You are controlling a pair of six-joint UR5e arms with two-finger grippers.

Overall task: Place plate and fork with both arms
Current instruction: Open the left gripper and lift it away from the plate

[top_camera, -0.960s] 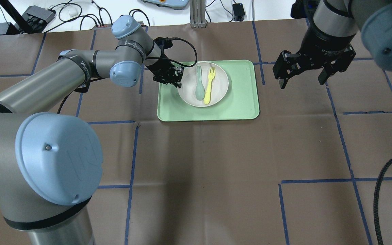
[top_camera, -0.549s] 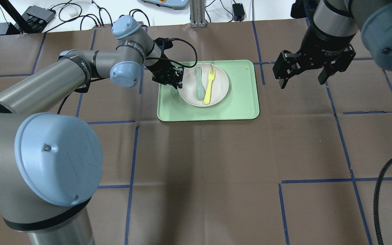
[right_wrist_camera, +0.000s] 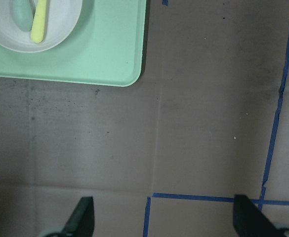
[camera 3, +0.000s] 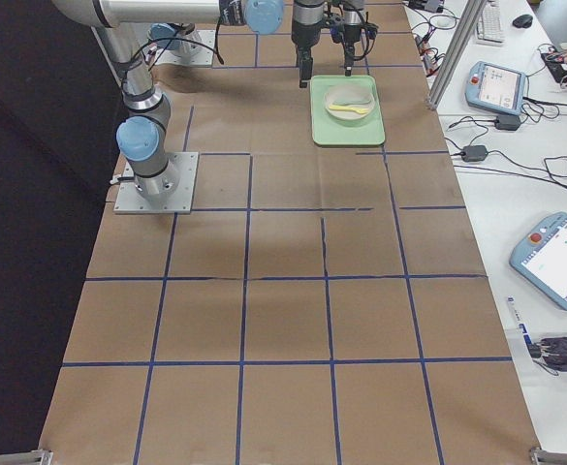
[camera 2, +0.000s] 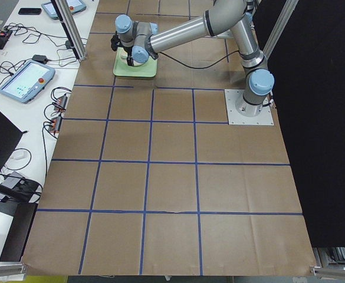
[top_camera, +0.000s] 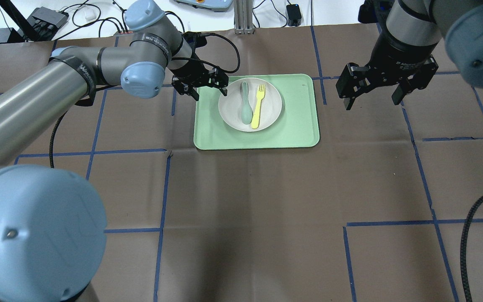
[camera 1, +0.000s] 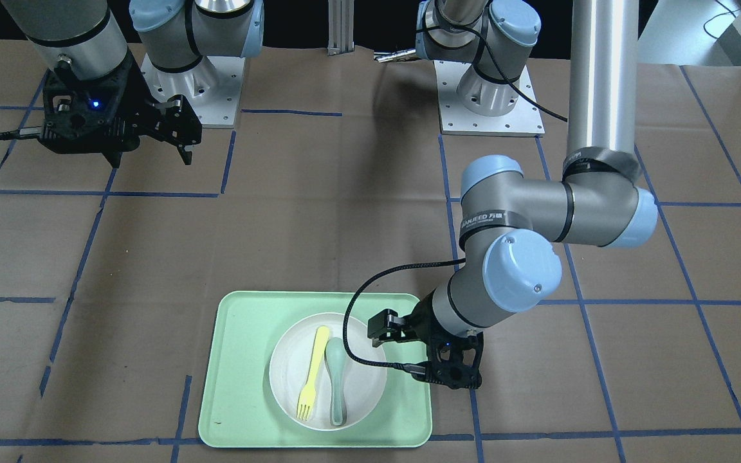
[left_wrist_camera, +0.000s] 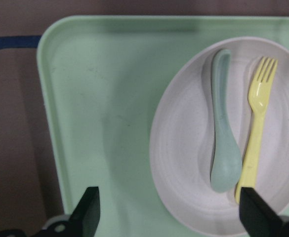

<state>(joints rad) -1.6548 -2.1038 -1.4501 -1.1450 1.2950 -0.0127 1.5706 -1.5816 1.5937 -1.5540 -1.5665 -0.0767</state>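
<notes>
Overhead: mint-green tray point(top_camera: 296, 126) on the brown-papered desk point(top_camera: 266, 209), far centre; the plate point(top_camera: 271, 108) sits inside the tray, towards its far-left part; the fork point(top_camera: 258, 105) lies in the plate, tines to the far side, with a grey-green spoon point(top_camera: 246, 105) just beside it on its left; left hand point(top_camera: 209, 91) hovers at the tray's far-left corner, fingers spread wide, one tip by the plate's left rim, the other at the tray's left edge; right hand point(top_camera: 373, 100) is well apart to the tray's right, over bare desk, fingers also wide. Front-facing: mirrored; fork left of spoon; left hand low at the tray's edge beside the plate; right hand up near its base, blue light on. Exterior left: tray small at the far end, near arm stretched out to it. Exterior right: plate and yellow fork visible on the tray; hands too small to judge. Left wrist: both fingertips far apart at the bottom, one over the tray's floor, one over the plate; fork and spoon parallel. Right wrist: fingertips wide over brown paper and blue tape; tray corner and plate at top left.
</notes>
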